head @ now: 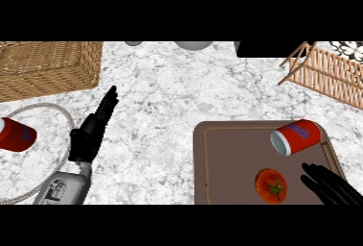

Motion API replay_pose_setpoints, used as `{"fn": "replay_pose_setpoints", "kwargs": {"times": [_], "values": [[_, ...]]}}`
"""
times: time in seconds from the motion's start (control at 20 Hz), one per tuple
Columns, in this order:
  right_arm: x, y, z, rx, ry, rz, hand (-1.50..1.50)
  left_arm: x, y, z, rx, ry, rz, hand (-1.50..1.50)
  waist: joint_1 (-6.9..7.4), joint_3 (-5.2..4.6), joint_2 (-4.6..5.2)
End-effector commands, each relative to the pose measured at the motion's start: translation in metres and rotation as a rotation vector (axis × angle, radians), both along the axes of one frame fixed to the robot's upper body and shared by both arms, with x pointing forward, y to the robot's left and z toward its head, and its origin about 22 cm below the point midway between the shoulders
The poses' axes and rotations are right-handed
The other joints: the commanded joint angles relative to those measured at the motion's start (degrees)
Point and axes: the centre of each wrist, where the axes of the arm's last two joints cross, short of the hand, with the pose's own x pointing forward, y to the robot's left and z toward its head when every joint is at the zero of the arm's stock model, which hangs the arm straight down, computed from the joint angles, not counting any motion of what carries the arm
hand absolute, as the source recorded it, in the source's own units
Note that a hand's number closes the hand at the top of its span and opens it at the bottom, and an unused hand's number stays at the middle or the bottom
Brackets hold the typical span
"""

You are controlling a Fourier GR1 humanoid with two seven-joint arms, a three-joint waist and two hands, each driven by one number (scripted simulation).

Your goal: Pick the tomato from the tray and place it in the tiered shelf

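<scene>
Tomato [272,186] is being left lying on the tray [227,158], just beside the R hand [327,185], whose fingers are being kept straight w/ nothing held, a can [296,136] lying above it, shelf [327,72] well apart at top right, L hand [92,132] being held open over counter [170,96].

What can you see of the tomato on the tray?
The tomato is red-orange, round and flattish, with a green stem star facing up. It lies on the brown tray, near its lower middle, below the tipped red can and apart from it. The right hand sits just right of it, fingers straight, not visibly touching.
</scene>
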Motion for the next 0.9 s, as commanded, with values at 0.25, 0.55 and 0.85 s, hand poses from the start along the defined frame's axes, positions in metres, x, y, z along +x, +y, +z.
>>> {"fn": "replay_pose_setpoints", "kwargs": {"times": [0.25,0.55,0.85], "values": [[0.011,0.007,-0.005,-0.037,0.008,-0.026,-1.5,0.009,0.004,0.03,0.013,0.006,0.001,0.0,0.25,0.02,0.0],[0.007,0.018,-0.027,-0.074,0.02,-0.042,-1.5,-0.005,-0.008,-0.01,-0.012,0.001,-0.01,0.0,0.11,0.01,0.0],[0.019,0.036,-0.043,-0.106,0.01,-0.049,-1.5,0.009,-0.015,-0.006,0.007,0.0,-0.009,0.0,0.04,0.01,0.05]]}}
